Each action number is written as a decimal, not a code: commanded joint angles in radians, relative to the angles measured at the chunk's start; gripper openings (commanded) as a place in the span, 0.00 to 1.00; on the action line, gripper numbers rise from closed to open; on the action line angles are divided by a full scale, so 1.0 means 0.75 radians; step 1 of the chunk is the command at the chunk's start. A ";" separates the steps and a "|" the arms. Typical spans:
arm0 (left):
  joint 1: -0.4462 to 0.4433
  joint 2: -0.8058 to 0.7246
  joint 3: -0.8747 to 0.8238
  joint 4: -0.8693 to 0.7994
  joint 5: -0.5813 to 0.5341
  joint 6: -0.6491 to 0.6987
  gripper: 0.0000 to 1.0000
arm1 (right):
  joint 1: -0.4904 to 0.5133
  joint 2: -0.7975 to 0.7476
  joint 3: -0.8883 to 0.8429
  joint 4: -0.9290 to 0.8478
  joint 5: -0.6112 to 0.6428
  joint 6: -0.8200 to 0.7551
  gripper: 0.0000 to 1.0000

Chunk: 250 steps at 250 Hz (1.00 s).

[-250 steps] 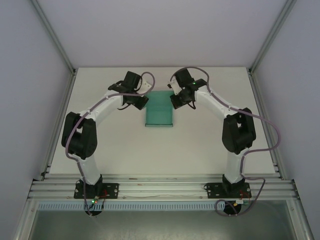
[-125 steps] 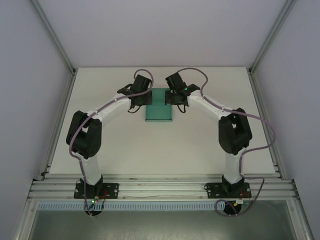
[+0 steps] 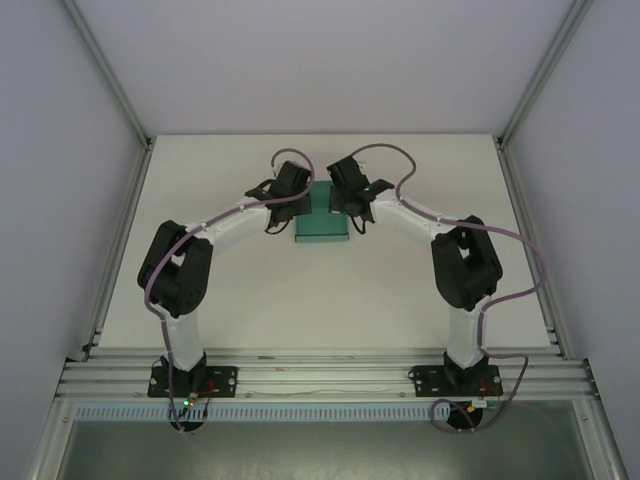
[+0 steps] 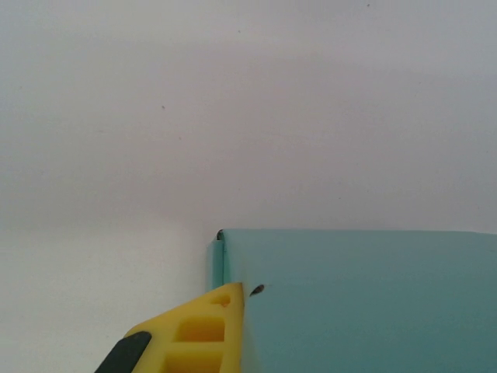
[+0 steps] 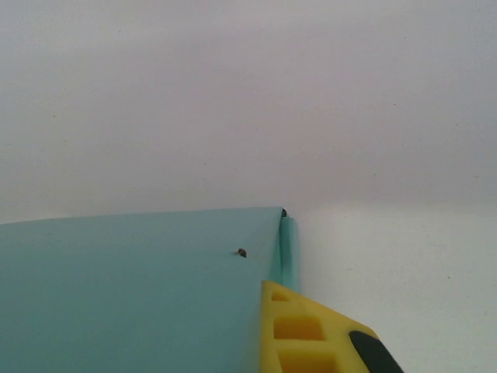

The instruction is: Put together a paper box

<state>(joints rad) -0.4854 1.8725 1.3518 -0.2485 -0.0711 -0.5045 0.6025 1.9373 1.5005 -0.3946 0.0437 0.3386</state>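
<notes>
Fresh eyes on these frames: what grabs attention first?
The teal paper box stands out at the far middle of the white table. Both arms arch inward to it, left gripper at its left edge, right gripper at its right edge, each shut and apparently pinching the card. Close up, a bright yellow finger lies against the teal card in each wrist view.

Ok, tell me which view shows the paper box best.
Top external: the paper box shows nearly whole on the table between the arms. The wrist views give close-ups of one corner each, beside a yellow finger.
</notes>
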 commanded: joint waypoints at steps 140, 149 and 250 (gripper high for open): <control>-0.105 -0.154 -0.306 0.309 0.174 0.017 0.20 | 0.079 -0.145 -0.474 0.437 0.068 -0.143 0.00; -0.107 -0.177 -0.300 0.283 0.175 0.022 0.24 | 0.080 -0.151 -0.497 0.445 0.098 -0.142 0.00; -0.107 -0.420 -0.267 -0.013 -0.016 0.021 0.90 | 0.120 -0.192 -0.612 0.475 0.249 -0.104 0.00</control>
<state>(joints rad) -0.5625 1.6329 1.1309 -0.1627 -0.0307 -0.4927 0.6788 1.7973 1.0813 0.0349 0.2100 0.2607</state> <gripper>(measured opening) 0.813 0.056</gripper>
